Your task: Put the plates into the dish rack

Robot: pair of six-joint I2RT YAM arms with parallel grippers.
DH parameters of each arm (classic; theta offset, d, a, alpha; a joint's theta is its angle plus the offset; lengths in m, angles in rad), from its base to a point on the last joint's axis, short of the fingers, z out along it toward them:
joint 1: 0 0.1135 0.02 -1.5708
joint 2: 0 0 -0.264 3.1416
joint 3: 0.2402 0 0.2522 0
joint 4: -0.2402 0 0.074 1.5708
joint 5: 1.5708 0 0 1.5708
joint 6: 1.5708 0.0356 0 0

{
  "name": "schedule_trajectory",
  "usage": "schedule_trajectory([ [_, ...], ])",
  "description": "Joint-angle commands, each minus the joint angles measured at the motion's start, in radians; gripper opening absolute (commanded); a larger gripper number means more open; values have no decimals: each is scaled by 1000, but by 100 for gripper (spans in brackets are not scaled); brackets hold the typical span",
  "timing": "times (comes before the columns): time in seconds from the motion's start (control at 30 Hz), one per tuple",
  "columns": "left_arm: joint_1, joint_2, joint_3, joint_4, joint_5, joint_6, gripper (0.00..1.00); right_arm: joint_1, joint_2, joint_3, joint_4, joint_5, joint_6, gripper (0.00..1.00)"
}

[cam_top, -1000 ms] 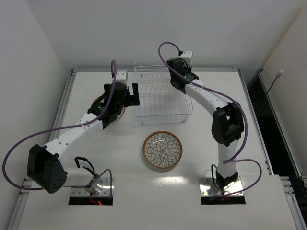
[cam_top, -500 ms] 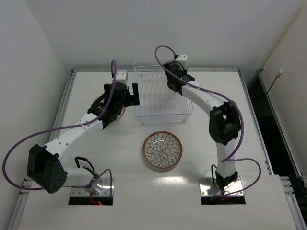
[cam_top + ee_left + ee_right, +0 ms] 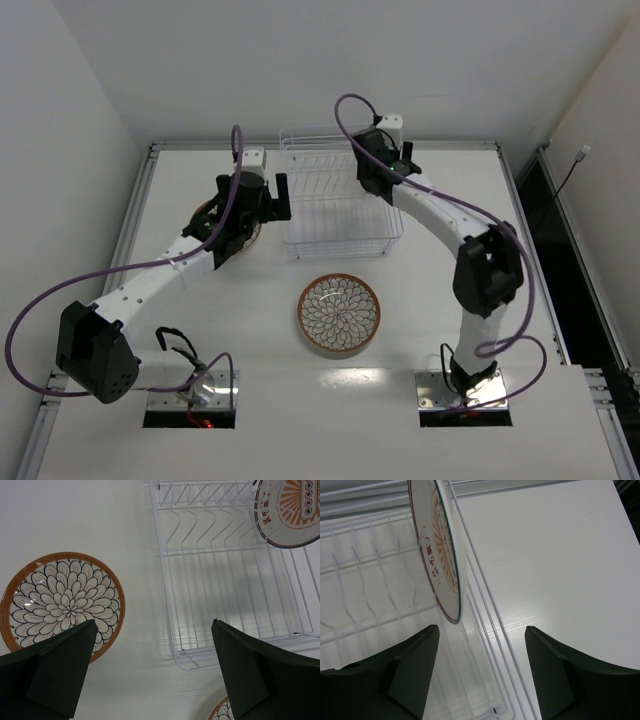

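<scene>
Top external view, stock: 3 plates, 1 dish rack (image 3: 335,215).
- Rack: on the table (image 3: 520,300) at 12 o'clock, between the arms.
- Plate 1, orange radial plate (image 3: 440,555): on edge in the rack's 2 o'clock corner.
- Plate 2, petal plate (image 3: 338,314): flat, at 6 o'clock from the rack.
- Plate 3, second petal plate (image 3: 62,602): flat, at 9 o'clock from the rack, under the left gripper (image 3: 155,670).
- Left gripper: fingers wide apart, empty.
- Right gripper (image 3: 480,675): fingers apart, holding nothing, plate 1 just ahead.

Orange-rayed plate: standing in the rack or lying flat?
Standing on edge: the orange-rayed plate sits inside the dish rack by its side wall, right claw open and clear of it.
</scene>
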Motion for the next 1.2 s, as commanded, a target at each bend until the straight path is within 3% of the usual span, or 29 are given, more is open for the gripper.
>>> schedule_trajectory([
  [0.0, -6, -19, 39, 22, -9, 4, 100, 7, -241, -86, 29, -49, 19, 67],
  [0.23, -6, -19, 48, 2, -41, 4, 100, -6, -635, -510, 131, -401, 19, 74],
  [0.33, -6, -19, 48, 2, -41, -5, 100, -15, -771, -800, 205, -547, 115, 74],
  [0.47, -6, -10, 48, 2, -50, -5, 100, -26, -971, -1023, 343, -655, 252, 74],
  [0.77, -6, -10, 48, 2, -41, -5, 100, -38, -1075, -1203, 306, -819, 308, 75],
  [0.9, -6, -10, 48, 2, -41, -5, 100, -38, -1084, -1324, 364, -922, 371, 75],
  [1.17, -6, -10, 39, 2, -41, -15, 100, -38, -1082, -1477, 492, -931, 473, 75],
])
